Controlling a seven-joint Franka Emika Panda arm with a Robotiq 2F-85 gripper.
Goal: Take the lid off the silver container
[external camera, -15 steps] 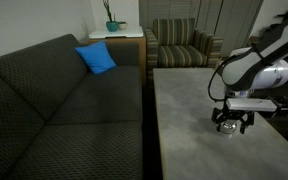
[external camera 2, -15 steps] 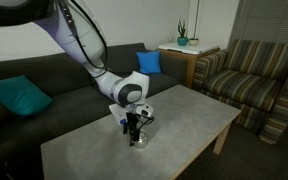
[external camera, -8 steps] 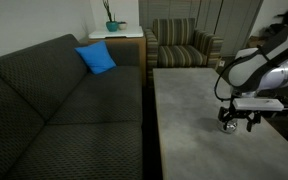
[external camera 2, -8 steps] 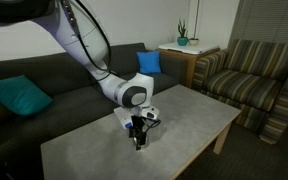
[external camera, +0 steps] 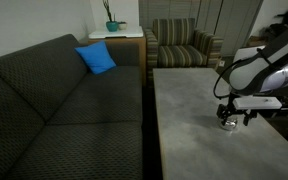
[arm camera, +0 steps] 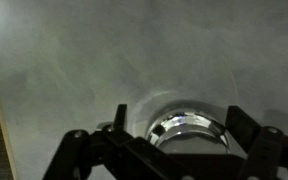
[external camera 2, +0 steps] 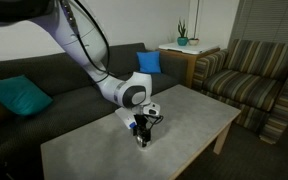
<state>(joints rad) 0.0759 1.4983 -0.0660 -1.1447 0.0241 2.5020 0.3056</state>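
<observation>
Grey table (external camera: 184, 120) beside the dark sofa (external camera: 54, 100). Your gripper (external camera: 233, 117) sits low over the silver container (external camera: 225, 125), jaws spread wide at 9 and 3 o'clock of the lid (arm camera: 189, 127). Lid is on the container.

gripper (external camera 2: 142, 133) | low over grey table (external camera 2: 189, 115) | dark sofa (external camera 2: 74, 85) behind
</observation>
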